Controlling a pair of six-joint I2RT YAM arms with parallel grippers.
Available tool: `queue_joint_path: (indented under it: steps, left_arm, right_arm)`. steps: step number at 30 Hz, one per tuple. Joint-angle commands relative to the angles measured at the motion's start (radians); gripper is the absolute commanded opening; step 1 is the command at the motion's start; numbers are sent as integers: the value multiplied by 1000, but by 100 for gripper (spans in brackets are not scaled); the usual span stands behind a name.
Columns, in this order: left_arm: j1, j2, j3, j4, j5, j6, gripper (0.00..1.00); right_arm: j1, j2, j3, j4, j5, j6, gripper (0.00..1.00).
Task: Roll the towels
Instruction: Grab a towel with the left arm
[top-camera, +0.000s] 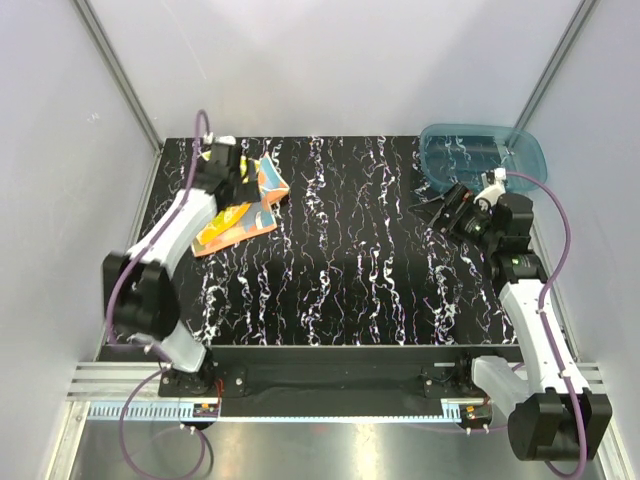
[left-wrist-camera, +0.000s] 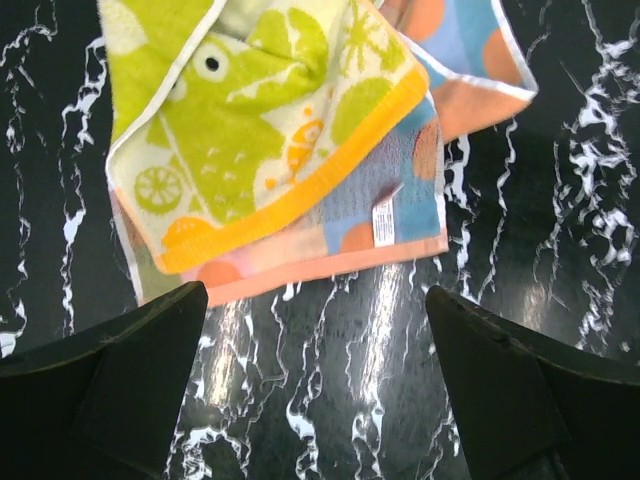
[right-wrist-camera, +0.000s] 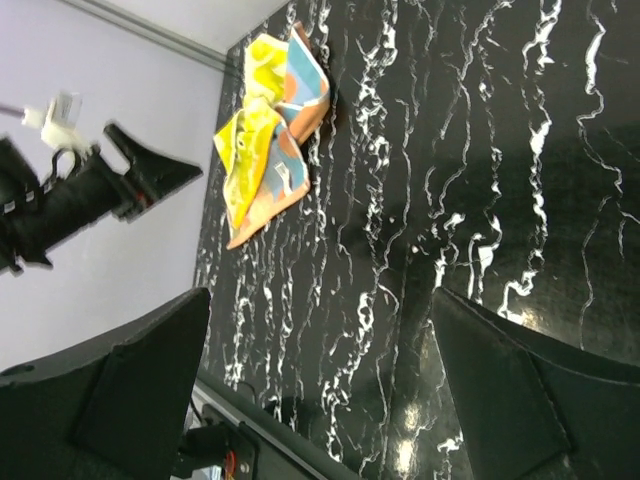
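The towels lie overlapped before the left gripper, wide open and empty like the right gripper, so best pull one clear and flatten it.

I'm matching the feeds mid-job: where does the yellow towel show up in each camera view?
Top external: the yellow towel lies at the far left of the table.
Left wrist: upper left, spread over the orange towel.
Right wrist: upper left of centre, bunched against the orange towel.
Shared landmark: the orange towel, touching it in all three views.
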Motion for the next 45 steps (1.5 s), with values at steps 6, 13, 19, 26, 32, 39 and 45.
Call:
queue_joint_path:
  steps: [6,13,19,26,32,39,45]
  left_arm:
    - [-49,350,349,-61,-149,34,96]
    - [-52,520,492,-111,-185,42,97]
    - [-48,613,554,-131,-206,31,98]
    - [1,642,552,-114,-171,26,98]
    - [23,639,529,-90,-166,39,88]
    - [41,639,529,-78,-145,37,72]
    - [67,637,532,-65,-108,33,52]
  right_arm:
    - [7,30,50,-51,-12,-64,100]
    - [46,60,75,-62,-18,-75,100]
    - [60,76,82,-63,-17,-84,100]
    - [70,83,82,-68,-9,-96,100]
    - [78,96,78,-65,-3,-101,100]
    - [83,108,85,-68,-3,-105,100]
    - [89,116,85,-72,0,-110,100]
